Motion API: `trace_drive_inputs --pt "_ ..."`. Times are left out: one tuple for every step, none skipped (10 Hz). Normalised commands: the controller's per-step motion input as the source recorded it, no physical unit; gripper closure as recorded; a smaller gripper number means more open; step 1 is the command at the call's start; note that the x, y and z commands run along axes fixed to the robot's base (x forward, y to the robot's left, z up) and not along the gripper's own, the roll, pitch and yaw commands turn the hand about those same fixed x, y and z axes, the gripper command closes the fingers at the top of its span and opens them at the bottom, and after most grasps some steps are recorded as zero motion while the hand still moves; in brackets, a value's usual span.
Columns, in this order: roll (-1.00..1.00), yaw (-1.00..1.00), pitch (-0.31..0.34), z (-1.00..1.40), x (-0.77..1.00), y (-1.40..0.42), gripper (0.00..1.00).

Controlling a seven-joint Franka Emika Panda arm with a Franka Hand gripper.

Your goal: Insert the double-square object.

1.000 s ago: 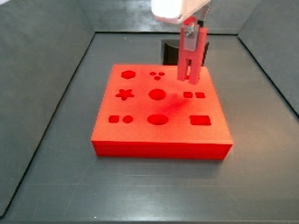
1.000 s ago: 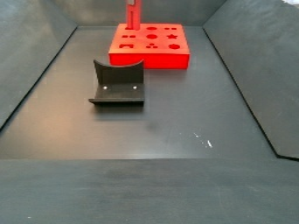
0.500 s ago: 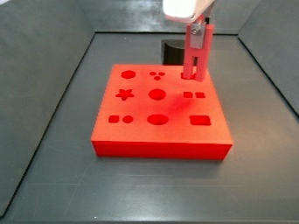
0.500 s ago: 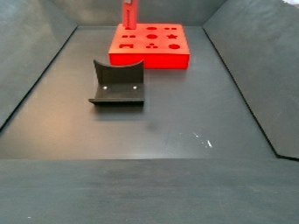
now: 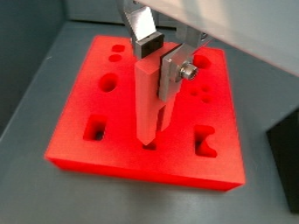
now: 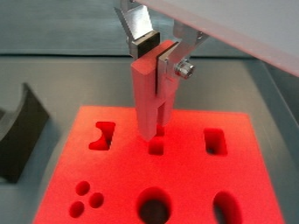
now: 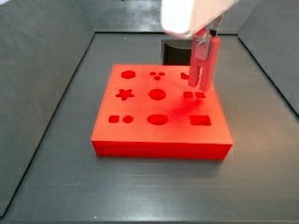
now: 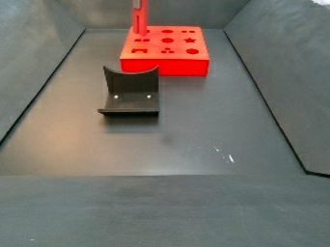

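Dark grey counter (image 8: 194,145) carries the flat red board with shaped holes (image 7: 160,131). My gripper (image 5: 162,63) fingers pinch the slim upright red double-square object (image 5: 149,101), its prongs hovering at the paired square slots; I judge insertion remains.

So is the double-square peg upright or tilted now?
Upright: the double-square peg hangs vertical in the pincer, its tip at the red board.

Tool (image 5: 152,52) above board (image 7: 140,136), fixture (image 8: 129,94) well apart
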Motion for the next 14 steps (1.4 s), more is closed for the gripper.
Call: trace_drive_inputs --pt "0.04 -0.96 0.159 0.0 -0.09 0.0 1.0" --pt "0.01 -0.95 0.181 0.03 -0.07 0.0 1.0" --pt "0.0 -0.94 0.187 0.07 -0.06 0.0 1.0" --pt "0.0 -0.94 0.177 0.17 -0.05 0.0 1.0" --pt "0.0 -0.92 0.191 0.17 -0.05 0.0 1.0" --pt "0.0 -0.88 0.221 0.21 -0.03 0.01 1.0" --pt "0.0 -0.82 0.281 0.23 -0.02 0.04 1.0" --pt "0.0 -0.81 0.277 0.21 -0.01 0.07 1.0" --pt "0.02 -0.75 0.249 0.1 0.0 0.17 1.0" --pt "0.05 -0.69 0.229 0.0 0.03 0.22 1.0" --pt "0.07 -0.7 0.18 0.0 0.08 0.25 1.0" --pt "0.05 -0.72 0.196 0.0 0.04 0.23 1.0" --pt "0.02 -0.77 0.213 0.09 0.0 0.17 1.0" --pt "0.0 -0.9 0.171 0.18 0.0 0.02 1.0"
